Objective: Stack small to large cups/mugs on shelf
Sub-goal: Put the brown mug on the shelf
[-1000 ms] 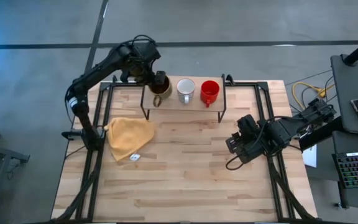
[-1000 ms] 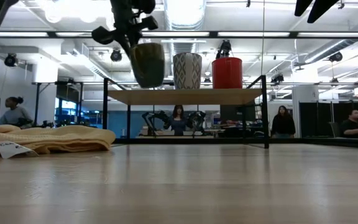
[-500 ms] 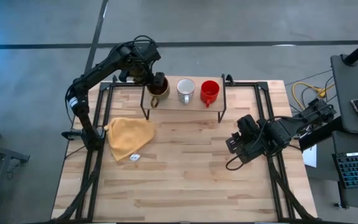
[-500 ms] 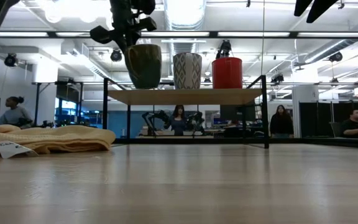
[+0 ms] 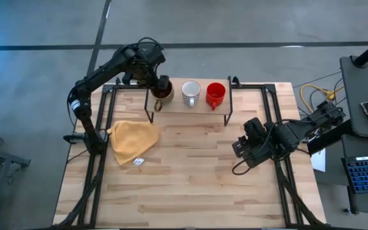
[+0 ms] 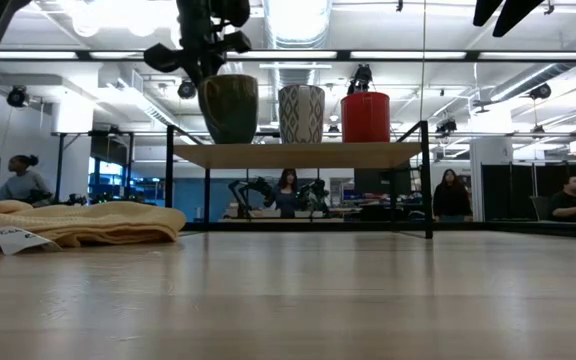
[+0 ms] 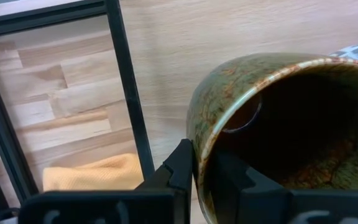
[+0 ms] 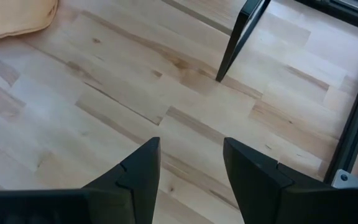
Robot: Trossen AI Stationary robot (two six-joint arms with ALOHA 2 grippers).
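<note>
The brown-olive mug [image 5: 163, 94] is upright at the left end of the shelf [image 5: 200, 107], with my left gripper [image 5: 163, 82] shut on its rim from above. In the low view the mug [image 6: 229, 108] has its base down at the shelf board [image 6: 298, 154]. The white mug [image 5: 191, 91] stands on its base at the shelf's middle and the red mug [image 5: 215, 94] at its right end. My right gripper [image 5: 241, 153] hangs open and empty over the table's right side; it also shows in the right wrist view [image 8: 191, 162]. My left gripper has one finger [image 7: 229, 177] inside the brown-olive mug and one finger [image 7: 182, 165] outside, with the rim [image 7: 199, 140] at the mug's far left side between them. The fingers come from above, pointing down. The mug is upright, its base at the shelf board.
A yellow cloth [image 5: 133, 142] lies on the table's left side, near the shelf's left legs [image 5: 148, 115]. Bare wooden tabletop [image 5: 190, 179] spreads in front of the shelf. People stand in the room beyond the table.
My left gripper has tipped the brown-olive mug from a tilt to upright, moved it slightly toward the table's left edge and lowered it to the shelf board. The gripper stays shut on the rim.
</note>
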